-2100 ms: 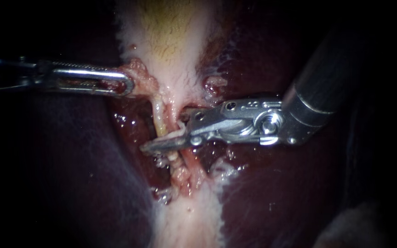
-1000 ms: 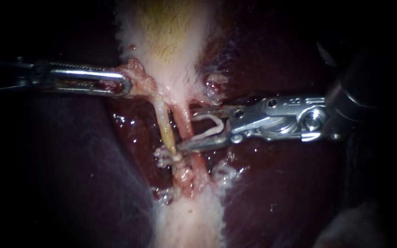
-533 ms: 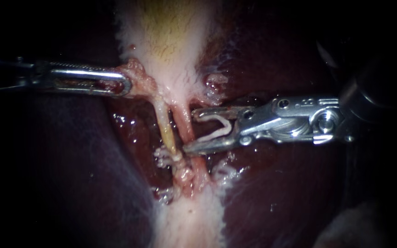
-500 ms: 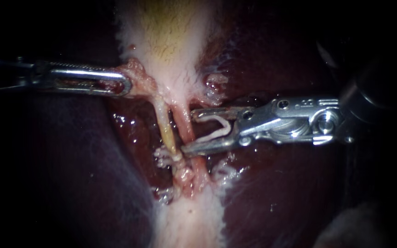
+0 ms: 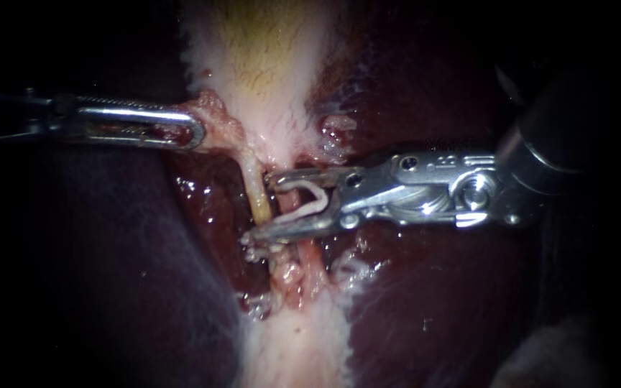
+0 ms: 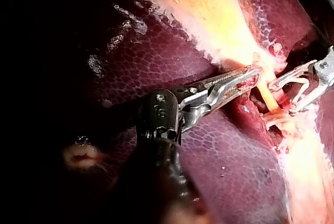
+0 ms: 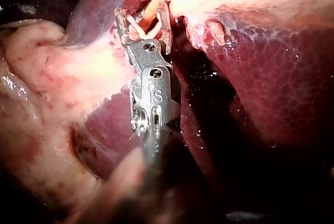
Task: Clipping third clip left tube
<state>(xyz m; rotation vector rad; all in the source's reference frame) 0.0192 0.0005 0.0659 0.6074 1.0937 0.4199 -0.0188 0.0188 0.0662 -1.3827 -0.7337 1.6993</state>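
Note:
The pale yellow left tube (image 5: 256, 197) runs down from the gallbladder (image 5: 267, 65). My right instrument (image 5: 260, 206) comes in from the right, its jaws standing wide apart with a white V-shaped clip (image 5: 303, 205) held between them. The jaw tips reach the left tube, the lower one crossing in front of its lower end. The reddish right tube (image 5: 310, 260) passes behind the jaws. My left instrument (image 5: 194, 133) is shut on tissue at the gallbladder's neck. The right wrist view shows the clip (image 7: 140, 28) in the jaws (image 7: 142, 23). The left wrist view shows the left jaws (image 6: 249, 76) clamped on that tissue.
Dark liver (image 5: 109, 273) lies on both sides of the pale strip of tissue. Whitish shreds of tissue (image 5: 253, 251) hang just below the lower jaw. In the right wrist view, pale fatty tissue (image 7: 47, 93) lies beside the shaft.
The right instrument drew back to the right, showing the clip, then in the last half second slid left until its tips reached the left tube. The left instrument has held still.

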